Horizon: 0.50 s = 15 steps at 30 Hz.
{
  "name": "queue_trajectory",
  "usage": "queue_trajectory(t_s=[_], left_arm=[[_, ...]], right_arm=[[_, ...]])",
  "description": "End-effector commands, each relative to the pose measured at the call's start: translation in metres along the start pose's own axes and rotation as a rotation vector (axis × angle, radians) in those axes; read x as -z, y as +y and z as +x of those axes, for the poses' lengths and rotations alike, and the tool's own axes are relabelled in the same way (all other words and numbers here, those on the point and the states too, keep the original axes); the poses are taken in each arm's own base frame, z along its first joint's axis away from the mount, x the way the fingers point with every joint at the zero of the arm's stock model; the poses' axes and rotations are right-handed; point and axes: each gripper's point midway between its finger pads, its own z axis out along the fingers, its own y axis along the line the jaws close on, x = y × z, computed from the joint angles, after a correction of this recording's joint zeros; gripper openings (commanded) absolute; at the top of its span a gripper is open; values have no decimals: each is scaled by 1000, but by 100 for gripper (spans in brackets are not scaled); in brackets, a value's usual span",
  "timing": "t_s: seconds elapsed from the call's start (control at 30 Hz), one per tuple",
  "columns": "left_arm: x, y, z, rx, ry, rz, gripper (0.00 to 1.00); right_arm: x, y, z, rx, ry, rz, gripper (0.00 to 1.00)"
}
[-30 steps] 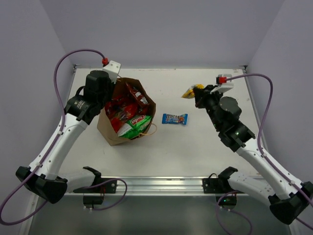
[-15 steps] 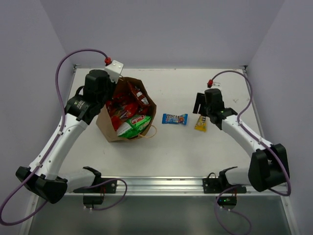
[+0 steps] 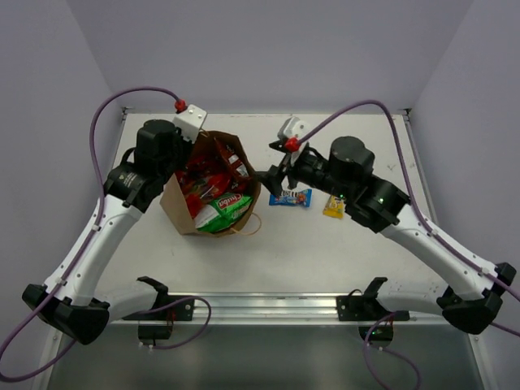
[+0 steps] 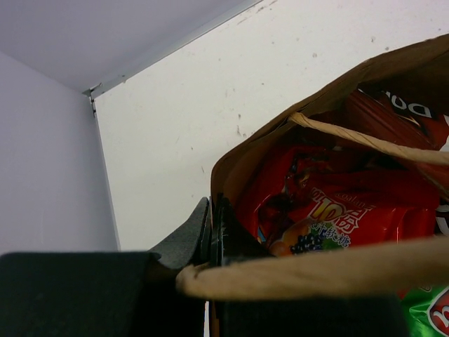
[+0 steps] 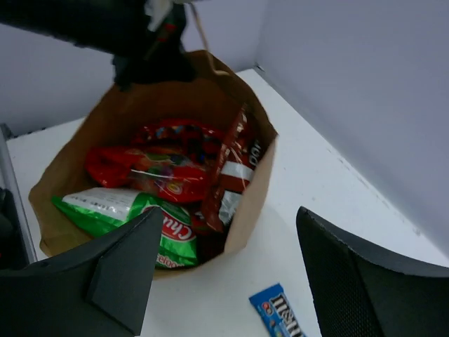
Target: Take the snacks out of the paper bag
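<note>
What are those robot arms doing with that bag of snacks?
They're unpacking it. The left tool pinches the rim of the paper bag. The right tool hangs open and empty near the bag's mouth. A blue candy packet and a yellow packet lie on the table; red bags and a green-white bag are inside.

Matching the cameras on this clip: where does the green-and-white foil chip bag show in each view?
Top external: the green-and-white foil chip bag lies left of centre, at the near side of the open brown kraft paper bag.
Left wrist: only a green corner, at the bottom right edge.
Right wrist: lower left, low inside the bag.
Shared landmark: the brown kraft paper bag around it, in all three views.
</note>
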Motion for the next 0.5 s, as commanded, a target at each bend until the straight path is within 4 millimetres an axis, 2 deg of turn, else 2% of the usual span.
queue_trajectory(t_s=[0.0, 0.03, 0.07, 0.1, 0.13, 0.2, 0.33, 0.47], left_arm=[[38, 32, -87, 47, -345, -77, 0], [37, 31, -88, 45, -348, -71, 0], [36, 29, -89, 40, -351, -59, 0], [35, 27, -89, 37, -352, -51, 0], [35, 27, -89, 35, -355, -49, 0], [36, 24, -92, 31, -367, -31, 0], [40, 16, -93, 23, -390, 16, 0], [42, 9, -90, 19, -397, 51, 0]], right_arm=[[-31, 40, 13, 230, 53, -212, 80], [-36, 48, 6, 260, 42, -239, 80], [-40, 62, 10, 293, 57, -284, 79], [-53, 70, 22, 346, 89, -315, 79], [-58, 76, 20, 374, 87, -334, 79], [-73, 92, 34, 436, 114, -388, 78], [-100, 95, 55, 492, 159, -388, 77], [-121, 100, 67, 526, 152, -408, 79]])
